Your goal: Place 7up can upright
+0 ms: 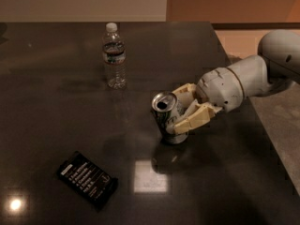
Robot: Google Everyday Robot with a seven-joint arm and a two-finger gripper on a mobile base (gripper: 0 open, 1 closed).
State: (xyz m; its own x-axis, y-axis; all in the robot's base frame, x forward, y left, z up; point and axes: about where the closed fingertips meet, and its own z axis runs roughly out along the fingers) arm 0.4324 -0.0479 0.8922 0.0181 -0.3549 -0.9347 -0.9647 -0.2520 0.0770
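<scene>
Dark tabletop (pixel 51 93) carries a water bottle (pixel 114 55). Right of and nearer than the bottle, the gripper (pixel 177 109) is clamped around the 7up can (pixel 166 118), which leans slightly, open top up. A black packet (pixel 87 178) lies well nearer than the bottle.

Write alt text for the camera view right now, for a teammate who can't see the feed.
The gripper, reaching in from the right, is closed on the 7up can, holding it nearly upright, slightly tilted, near the middle of a dark table. A water bottle stands behind to the left; a flat black packet lies front left.
</scene>
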